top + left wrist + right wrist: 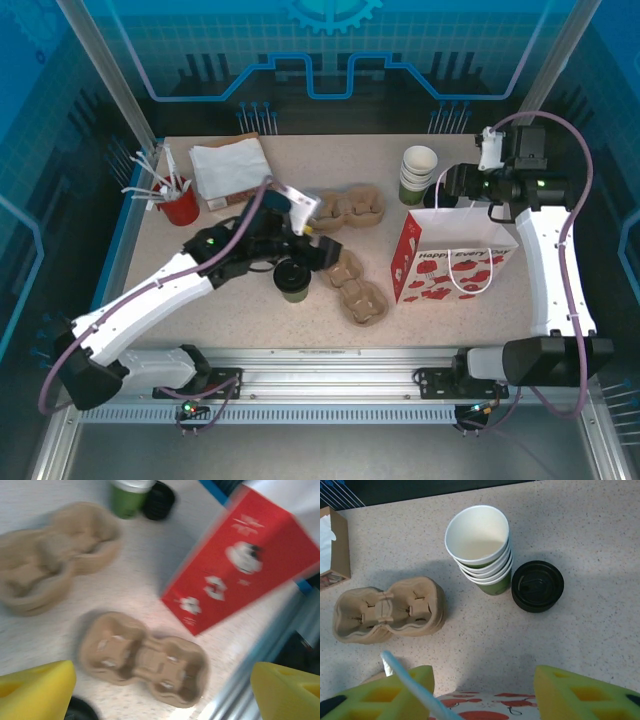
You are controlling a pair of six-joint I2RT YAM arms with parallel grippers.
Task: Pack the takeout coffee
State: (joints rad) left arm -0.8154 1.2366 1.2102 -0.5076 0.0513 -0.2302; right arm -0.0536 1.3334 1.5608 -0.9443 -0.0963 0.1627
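Overhead view of a speckled table point(330, 160). The takeout coffee point(293, 279), a green cup with a black lid, stands upright near the table's middle. It is just left of a single cardboard cup carrier point(358, 292).

The left gripper point(312, 240) hovers just beyond the cup on its far side, jaws spread wide and holding nothing. Its wrist camera shows the yellow fingertips point(35, 690) far apart above the carrier.

To the right stands a red and white gift bag point(455, 265), open at the top. The right gripper point(447, 190) sits at the bag's far rim, jaws parted with nothing clamped between them. A white bag handle point(410, 685) lies across one finger. Beyond it are a stack of cups point(480, 547) and a loose black lid point(537, 586).

The step in hand appears to be moving the left gripper over the coffee towards the gift bag. Done well, the left jaws should pass well above the cup's lid. They should stay clear of it to keep the cup upright.
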